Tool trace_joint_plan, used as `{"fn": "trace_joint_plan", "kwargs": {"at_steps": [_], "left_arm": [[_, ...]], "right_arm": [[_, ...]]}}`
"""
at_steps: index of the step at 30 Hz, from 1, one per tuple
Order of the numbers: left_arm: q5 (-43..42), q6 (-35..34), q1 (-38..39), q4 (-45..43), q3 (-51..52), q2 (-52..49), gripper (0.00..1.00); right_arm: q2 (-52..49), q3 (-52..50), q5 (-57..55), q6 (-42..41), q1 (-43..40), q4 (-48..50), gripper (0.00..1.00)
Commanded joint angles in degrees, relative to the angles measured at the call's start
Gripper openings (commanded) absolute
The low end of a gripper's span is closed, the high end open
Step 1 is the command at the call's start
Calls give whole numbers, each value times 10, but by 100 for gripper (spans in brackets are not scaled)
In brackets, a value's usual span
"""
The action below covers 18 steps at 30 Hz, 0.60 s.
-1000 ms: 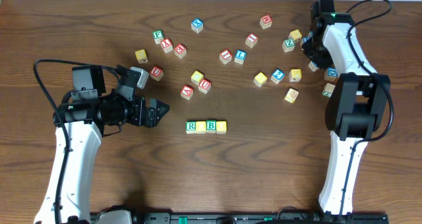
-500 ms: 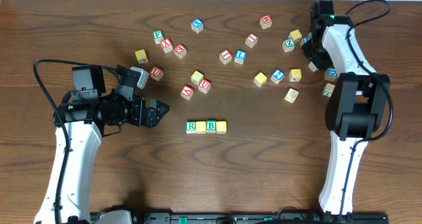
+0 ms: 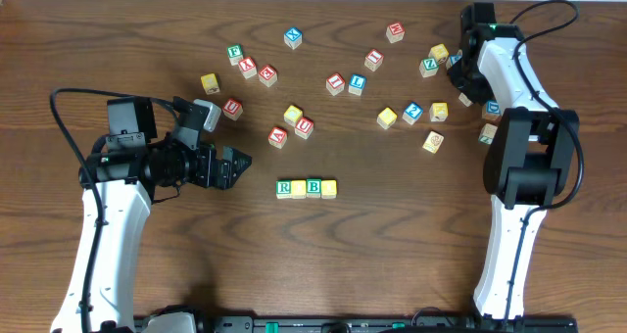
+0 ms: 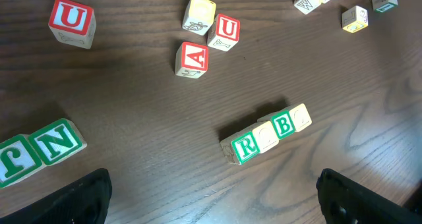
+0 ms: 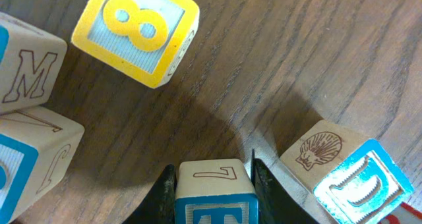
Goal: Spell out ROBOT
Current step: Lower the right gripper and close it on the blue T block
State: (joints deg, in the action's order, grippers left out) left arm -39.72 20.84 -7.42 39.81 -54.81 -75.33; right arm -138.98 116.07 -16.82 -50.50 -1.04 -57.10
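Just beside the shell-printed wooden cube (image 5: 321, 150), the blue-faced wooden T cube (image 5: 214, 196) was clamped by the right gripper (image 5: 214, 179), so that neighbour could be snagged.

We find one small change: the right gripper (image 3: 509, 78) has closed further. Over the last second its fingers have edged slightly toward each other, the right gripper (image 3: 457, 73) staying in place. Whether the T cube (image 5: 214, 197) between its fingers moved too, we cannot tell.
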Motion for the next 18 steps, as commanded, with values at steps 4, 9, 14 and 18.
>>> {"fn": "trace_joint_plan", "kwargs": {"at_steps": [4,9,14,18], "left_arm": [[-1,5,-3,0,-6,3,98],[-1,5,-3,0,-6,3,98],[-1,5,-3,0,-6,3,98],[-1,5,-3,0,-6,3,98]], "right_arm": [[1,1,-6,16,-4,-1,13],[5,8,-4,40,-4,-7,10],[30,15,-3,62,-4,-10,8],[76,17,1,96,-3,-11,9]]}}
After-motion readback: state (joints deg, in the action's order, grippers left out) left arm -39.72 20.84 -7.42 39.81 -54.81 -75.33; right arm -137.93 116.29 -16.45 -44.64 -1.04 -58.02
